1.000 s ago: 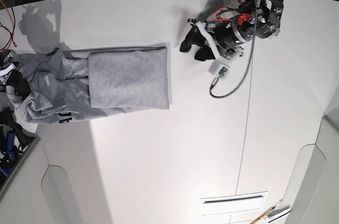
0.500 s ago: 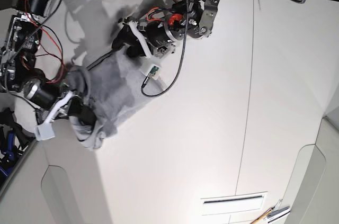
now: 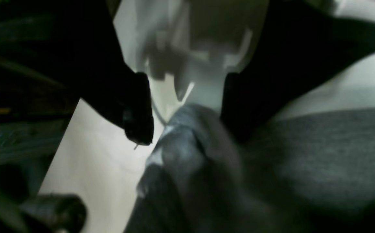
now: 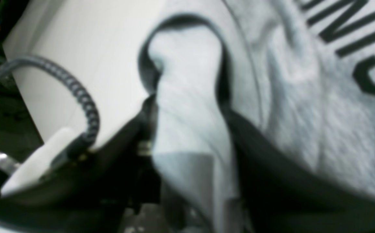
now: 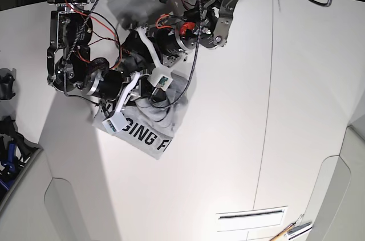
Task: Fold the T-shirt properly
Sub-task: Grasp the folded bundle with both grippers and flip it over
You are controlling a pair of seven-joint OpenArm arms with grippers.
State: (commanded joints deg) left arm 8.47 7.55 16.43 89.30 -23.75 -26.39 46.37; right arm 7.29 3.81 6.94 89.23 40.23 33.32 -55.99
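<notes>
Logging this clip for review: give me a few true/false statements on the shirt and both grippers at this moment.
1. The T-shirt shows black lettering in the base view. True.
2. The right gripper is shut on shirt fabric. True.
3. The shirt lies flat and spread wide on the table. False: it is bunched under the two arms.
4. The left gripper is far from the shirt. False: cloth sits between its fingers.
5. A tool lies at the table's lower right edge. True.

The grey T-shirt (image 5: 149,129) lies bunched on the table, black lettering up.
</notes>
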